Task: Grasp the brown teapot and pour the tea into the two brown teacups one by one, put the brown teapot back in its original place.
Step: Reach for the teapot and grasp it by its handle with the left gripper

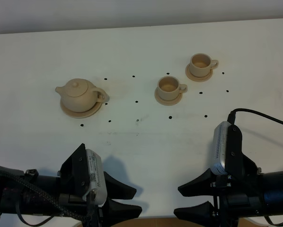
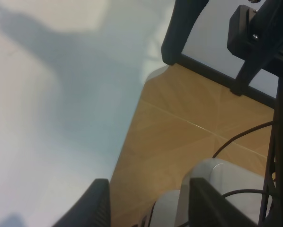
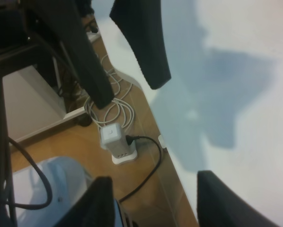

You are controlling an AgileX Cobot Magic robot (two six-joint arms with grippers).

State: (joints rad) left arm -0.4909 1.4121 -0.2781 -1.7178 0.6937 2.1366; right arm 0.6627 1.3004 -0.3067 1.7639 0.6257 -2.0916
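1. I see a white table from above, matte and marked with a scatter of small black dots. A pale wall runs along its far edge.
2. Both wrist views look past the table's near edge to a wood-coloured floor. A white power block with a black cable sits there.
3. The left gripper and right gripper hang at the near edge, tips pointing toward each other. Each has its fingers spread and holds nothing.
4. One brown teapot sits upright on its wide saucer, far left, well apart from the left gripper, with the spout pointing left.
5. There are two brown teacups, each on its own small saucer. The nearer teacup is right of centre and the farther teacup is beyond it to the right. Both are well apart from the right gripper.
6. Count: one teapot, two cups, three saucers, two grippers.
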